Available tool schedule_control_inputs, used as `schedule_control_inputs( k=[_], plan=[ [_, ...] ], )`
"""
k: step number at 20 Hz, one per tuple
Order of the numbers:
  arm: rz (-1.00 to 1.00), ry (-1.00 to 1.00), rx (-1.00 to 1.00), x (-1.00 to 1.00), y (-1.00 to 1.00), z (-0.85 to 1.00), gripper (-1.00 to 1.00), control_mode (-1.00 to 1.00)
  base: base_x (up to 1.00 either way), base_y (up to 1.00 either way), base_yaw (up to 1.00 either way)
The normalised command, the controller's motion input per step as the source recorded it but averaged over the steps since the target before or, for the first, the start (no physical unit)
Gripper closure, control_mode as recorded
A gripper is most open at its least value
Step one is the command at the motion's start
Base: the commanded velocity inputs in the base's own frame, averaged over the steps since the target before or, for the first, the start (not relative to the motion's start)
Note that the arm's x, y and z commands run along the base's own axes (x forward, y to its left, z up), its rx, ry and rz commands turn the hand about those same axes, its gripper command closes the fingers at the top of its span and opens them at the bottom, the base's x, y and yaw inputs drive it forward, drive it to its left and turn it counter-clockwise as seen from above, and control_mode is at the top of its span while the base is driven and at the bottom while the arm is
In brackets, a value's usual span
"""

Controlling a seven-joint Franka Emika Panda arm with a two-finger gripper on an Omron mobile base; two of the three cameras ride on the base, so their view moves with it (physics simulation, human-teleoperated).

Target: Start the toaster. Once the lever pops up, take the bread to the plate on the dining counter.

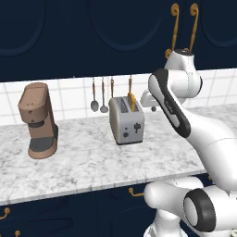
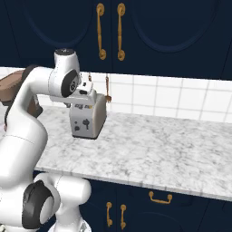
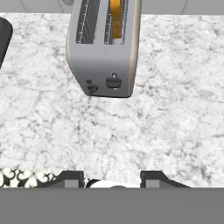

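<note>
You see the toaster [image 1: 126, 120] standing on the marble worktop [image 1: 88, 159], right of the brown coffee machine [image 1: 38, 120]. The bread [image 3: 115, 18] stands in its right slot, crust poking out. Your gripper [image 3: 112, 177] hangs above the worktop, near the toaster, fingers apart and holding nothing.

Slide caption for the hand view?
Claw above marble worktop, facing toaster with bread in one slot.

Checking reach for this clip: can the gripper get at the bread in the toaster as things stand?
Probably yes: the bread stands proud of the toaster slot, bare counter lies between it and the gripper.
</note>
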Motion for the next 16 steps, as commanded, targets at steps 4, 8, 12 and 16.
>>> schedule_control_inputs(
  k=[4,8,12,16],
  plan=[
    [0.0,0.0,0.0,0.01,0.0,0.0,-1.0,-1.0,0.0,0.0,0.0],
    [0.0,0.0,0.0,0.0,0.0,-0.19,-1.0,-1.0,0.0,0.0,0.0],
    [0.0,-0.01,0.0,0.0,0.0,-0.51,-1.0,-1.0,0.0,0.0,0.0],
    [0.0,-0.07,0.0,-0.04,0.0,-0.52,-1.0,-1.0,0.0,0.0,0.0]
  ],
)
